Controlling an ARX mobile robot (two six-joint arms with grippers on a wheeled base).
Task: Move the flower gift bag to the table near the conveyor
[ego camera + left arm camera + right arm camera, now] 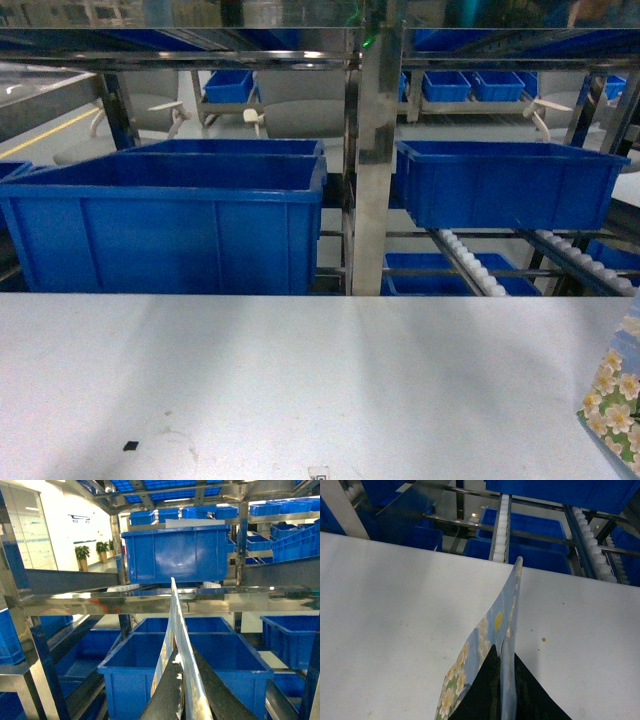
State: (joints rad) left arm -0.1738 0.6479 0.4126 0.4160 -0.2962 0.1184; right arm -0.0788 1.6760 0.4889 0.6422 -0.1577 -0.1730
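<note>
The right hand (501,690) was pinched shut on the top edge of the bag (487,650), which hung over the surface (300,370) at about four o'clock from the head camera. The left hand (180,690) was likewise closed on a thin sheet (176,630) (possibly another bag, I could not tell), held high among the bins (185,660). The conveyor (501,525) lay at about one o'clock, just past the surface's far edge. The step looked like carrying-in; next would be releasing the bag.
</note>
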